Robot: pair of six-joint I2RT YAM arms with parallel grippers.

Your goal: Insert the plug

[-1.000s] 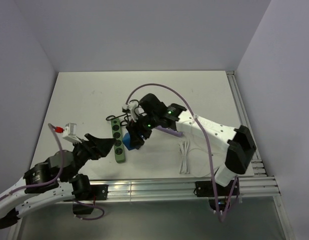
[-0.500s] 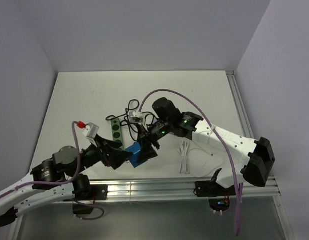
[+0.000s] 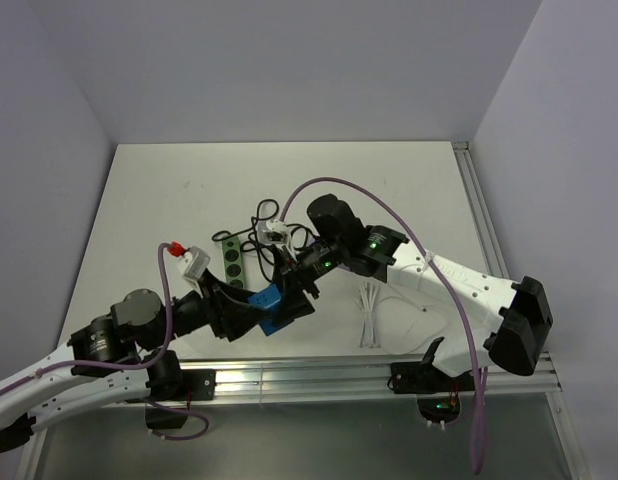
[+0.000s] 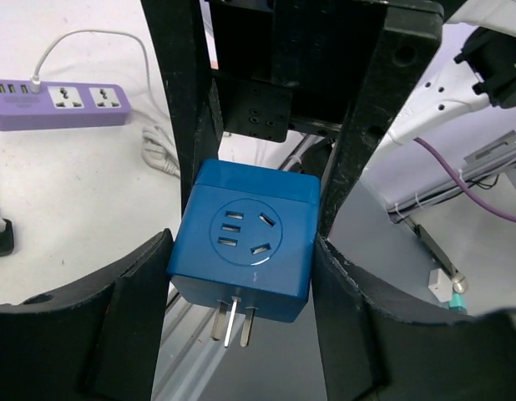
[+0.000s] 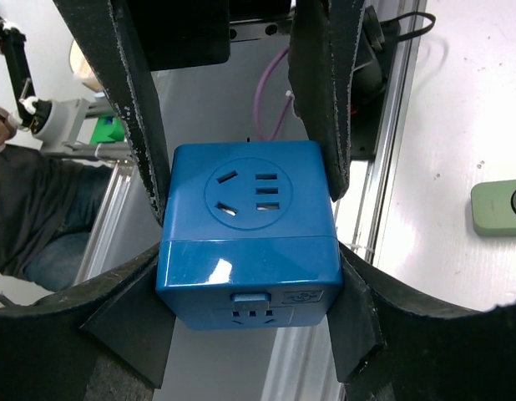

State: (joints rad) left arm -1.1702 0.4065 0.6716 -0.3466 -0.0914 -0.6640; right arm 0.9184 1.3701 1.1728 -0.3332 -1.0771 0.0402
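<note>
The blue plug [image 3: 272, 303] hangs in the air over the table's near edge, between both grippers. In the left wrist view the plug [image 4: 245, 246] shows a socket face, with metal prongs [image 4: 231, 322] pointing down. My left gripper [image 4: 243, 249] has a finger against each side of it. My right gripper [image 5: 250, 255] grips the plug [image 5: 248, 234] from the opposite side, jaws pressed on its flanks. In the top view the left gripper [image 3: 251, 312] and right gripper [image 3: 289, 293] meet at the plug. The green power strip [image 3: 230, 262] lies on the table just behind, partly hidden by the arms.
A purple power strip [image 4: 58, 102] with a white cord lies on the table. A bundle of white cable [image 3: 367, 312] lies right of the grippers. A black cord [image 3: 259, 222] coils behind the green strip. The aluminium rail [image 3: 319, 372] runs along the near edge.
The right gripper lifted the plug from beside the green strip and carried it toward the near edge. The left gripper reached in and its fingers came onto the plug.
</note>
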